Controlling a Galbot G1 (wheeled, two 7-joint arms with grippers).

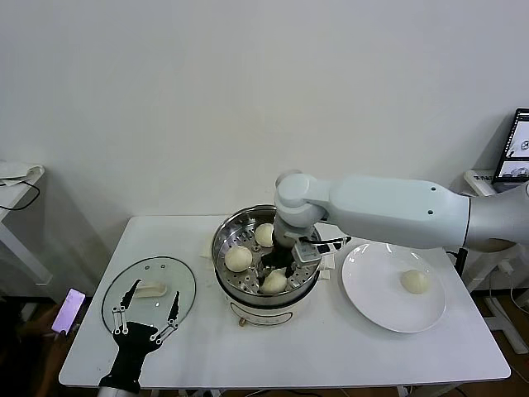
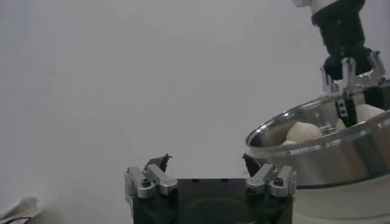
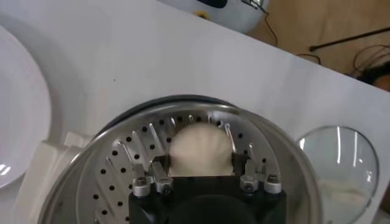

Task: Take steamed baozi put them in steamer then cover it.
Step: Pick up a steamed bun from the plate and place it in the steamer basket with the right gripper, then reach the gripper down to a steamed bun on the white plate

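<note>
White table (image 1: 331, 356) filling the lower head view, near edge and both front corners visible, bare stretch along the front between lid and plate. Steamer (image 1: 227, 230) at table centre, steel rim round, perforated tray inside, cream base below. Right arm reaching in from the right side over the plate, right gripper (image 1: 278, 266) down inside the steamer. Glass lid (image 1: 183, 281) flat on the table left of the steamer, close beside it but apart, cream handle on top. White plate (image 1: 372, 302) right of the steamer, one bun on plate (image 1: 415, 281) toward its far right part, rest of plate bare. Three buns in the steamer per head view: back bun (image 1: 264, 235), left bun (image 1: 238, 258), front bun (image 1: 274, 282) just under the gripper. Right wrist view alone showing the grip detail: front bun (image 3: 201, 149) sitting on the holed tray between the fingers (image 3: 159, 173), fingers spread to either side, slight gaps, not squeezing. Same view catching lid edge (image 3: 341, 161) beyond the steamer rim. Left gripper (image 1: 147, 318) hovering over the near part of the lid, fingers spread wide, holding nothing; left wrist view confirming the wide gap between tips (image 2: 210, 165) and showing the steamer wall (image 2: 341, 152) side-on with bun tops peeking over the rim, right gripper above them.
</note>
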